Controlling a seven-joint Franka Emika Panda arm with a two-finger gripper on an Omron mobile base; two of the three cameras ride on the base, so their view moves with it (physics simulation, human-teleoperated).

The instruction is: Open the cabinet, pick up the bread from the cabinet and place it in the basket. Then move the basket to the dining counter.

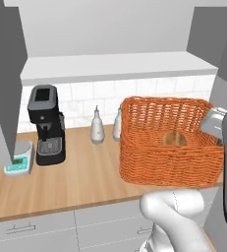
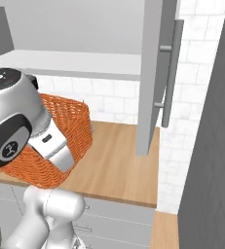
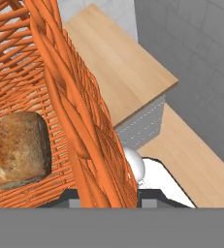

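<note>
The orange wicker basket (image 1: 169, 165) (image 2: 77, 129) is held up above the tiled-back wood worktop (image 1: 70, 182). The tan-brown bread (image 1: 175, 139) (image 3: 16, 147) lies on the basket's floor. My gripper (image 3: 108, 196) reaches down over the basket's right side and is shut on that woven wall (image 3: 84, 121), one fingertip inside and one outside. The cabinet (image 1: 115, 64) above stands open: its left door (image 1: 2, 74) and its right door (image 2: 150, 73), with the steel bar handle (image 2: 171, 73), are both swung out. The dining counter shows past the worktop's end.
Left of the basket are two small white bottles (image 1: 97, 127), a black coffee machine (image 1: 46, 123) and a small scale (image 1: 19, 158). Grey drawers (image 1: 31, 229) run below the worktop. A tall grey wall (image 2: 211, 146) closes the right side, past the worktop's end (image 3: 167, 85).
</note>
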